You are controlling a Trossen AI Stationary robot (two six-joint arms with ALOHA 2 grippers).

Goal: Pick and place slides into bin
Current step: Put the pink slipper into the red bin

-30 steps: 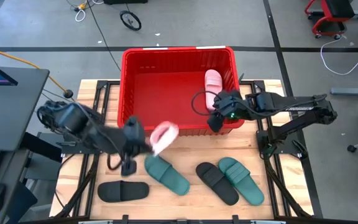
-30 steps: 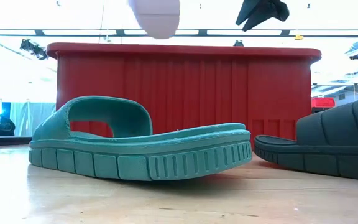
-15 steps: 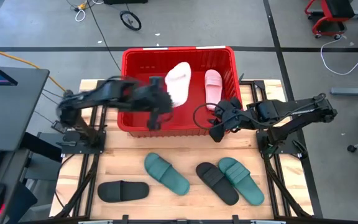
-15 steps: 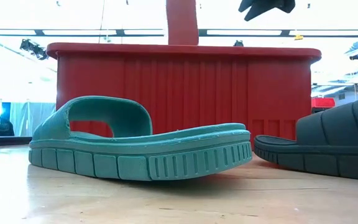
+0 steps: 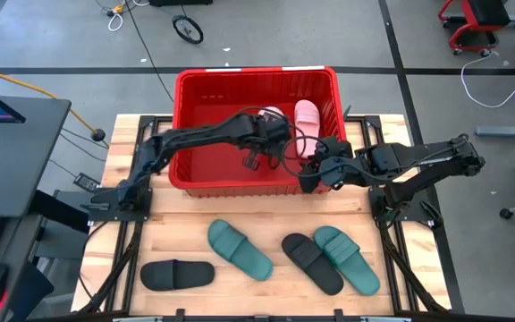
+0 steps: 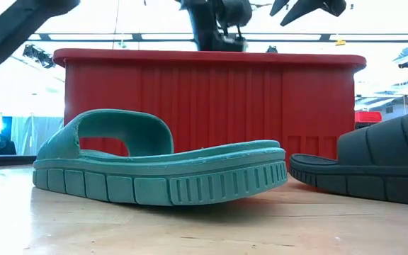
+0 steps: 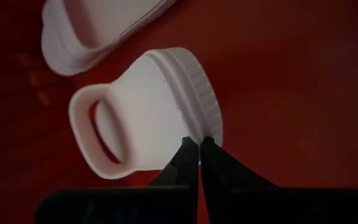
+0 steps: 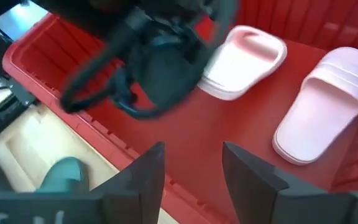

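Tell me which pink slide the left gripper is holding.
The pink slide pinched at its sole edge by the left gripper, inside the bin. The other pink slide lies free nearer the bin's right wall.

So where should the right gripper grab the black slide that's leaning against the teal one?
Grip the black slide across its wide strap, coming straight down from above. It lies sole-down with the arched strap uppermost, and the teal slide crowds its right edge, so a side approach looks blocked.

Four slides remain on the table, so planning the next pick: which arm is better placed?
Right, probably: the right gripper is open and empty over the bin's front rim; the left gripper is deep inside, shut on the pink slide.
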